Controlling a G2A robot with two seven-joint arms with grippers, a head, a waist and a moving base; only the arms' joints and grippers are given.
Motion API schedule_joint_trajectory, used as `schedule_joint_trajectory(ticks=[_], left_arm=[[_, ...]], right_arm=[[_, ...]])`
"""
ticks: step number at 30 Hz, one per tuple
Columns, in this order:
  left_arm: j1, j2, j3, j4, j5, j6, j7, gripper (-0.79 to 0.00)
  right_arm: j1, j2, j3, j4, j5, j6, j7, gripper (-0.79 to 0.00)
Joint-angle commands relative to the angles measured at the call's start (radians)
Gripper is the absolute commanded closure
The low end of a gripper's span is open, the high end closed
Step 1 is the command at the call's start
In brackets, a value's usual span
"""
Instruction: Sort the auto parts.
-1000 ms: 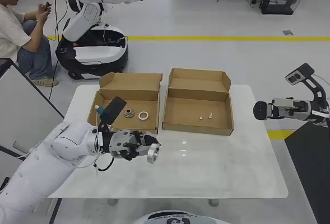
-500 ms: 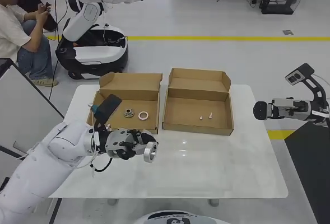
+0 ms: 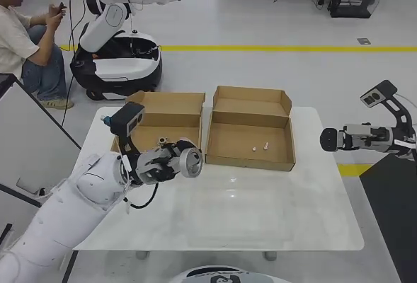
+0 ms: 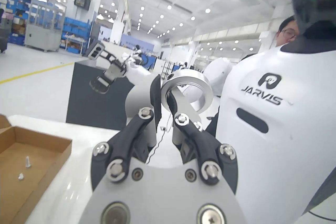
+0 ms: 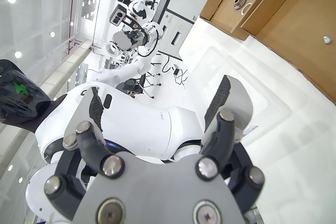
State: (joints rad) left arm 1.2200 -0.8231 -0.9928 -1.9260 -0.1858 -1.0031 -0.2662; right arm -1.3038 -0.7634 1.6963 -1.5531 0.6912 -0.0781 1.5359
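The left gripper (image 4: 164, 97) is clamped on the rim of a metal ring (image 4: 203, 100) and holds it in the air over the front corner of the left cardboard box (image 3: 164, 106). The right gripper (image 5: 160, 89), fingers spread and empty, hangs well apart from that box, beyond the neighbouring box (image 3: 250, 141).

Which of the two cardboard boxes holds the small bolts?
The box nearer the right gripper holds both bolts; the other box holds a metal flange and a white ring.
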Motion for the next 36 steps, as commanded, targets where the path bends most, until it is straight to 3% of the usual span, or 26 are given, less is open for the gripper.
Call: schedule_joint_trajectory(ticks=[1, 11, 19, 30, 36], left_arm=[[-0.006, -0.01, 0.008, -0.018, -0.038, -0.009, 0.044, 0.0], [0.033, -0.05, -0.026, -0.074, -0.133, -0.009, 0.103, 0.0], [0.095, -0.081, -0.092, -0.141, -0.212, -0.009, 0.064, 0.0], [0.162, -0.143, -0.176, -0.144, -0.366, -0.009, -0.117, 0.0], [0.198, -0.164, -0.214, -0.078, -0.349, -0.009, -0.26, 0.0]], right_arm=[[0.0, 0.0, 0.0, 0.0, 0.0, 0.0, 0.0, -0.785], [0.0, 0.0, 0.0, 0.0, 0.0, 0.0, 0.0, -0.785], [0.0, 0.0, 0.0, 0.0, 0.0, 0.0, 0.0, -0.785], [0.0, 0.0, 0.0, 0.0, 0.0, 0.0, 0.0, -0.785], [0.0, 0.0, 0.0, 0.0, 0.0, 0.0, 0.0, -0.785]])
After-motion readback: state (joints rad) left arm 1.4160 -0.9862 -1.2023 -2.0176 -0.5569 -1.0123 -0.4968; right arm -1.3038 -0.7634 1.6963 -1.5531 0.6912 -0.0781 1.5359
